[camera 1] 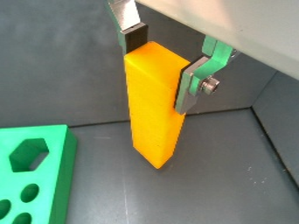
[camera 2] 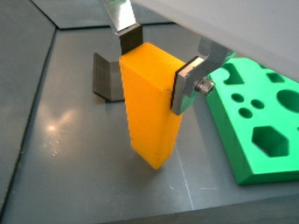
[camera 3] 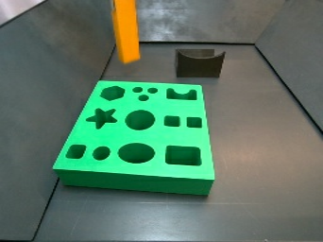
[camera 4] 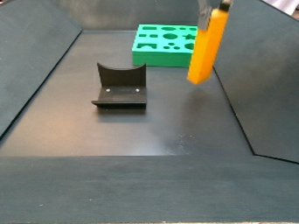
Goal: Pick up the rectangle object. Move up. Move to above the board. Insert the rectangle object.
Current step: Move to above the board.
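Wrist views: unmarked rectangle object (camera 1: 156, 105) in claw (camera 1: 163, 61)

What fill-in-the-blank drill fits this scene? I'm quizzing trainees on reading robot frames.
1. The gripper is shut on the ____ object.
2. That object is ____ in colour.
3. The board is bright ____.
4. The held piece hangs ____ the floor, not on it.

Missing words: rectangle; orange-yellow; green; above

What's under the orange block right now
Only bare dark floor shows beneath the rectangle object, held upright in the gripper, apparently lifted. The board sits beside it. The block's underside is hidden.
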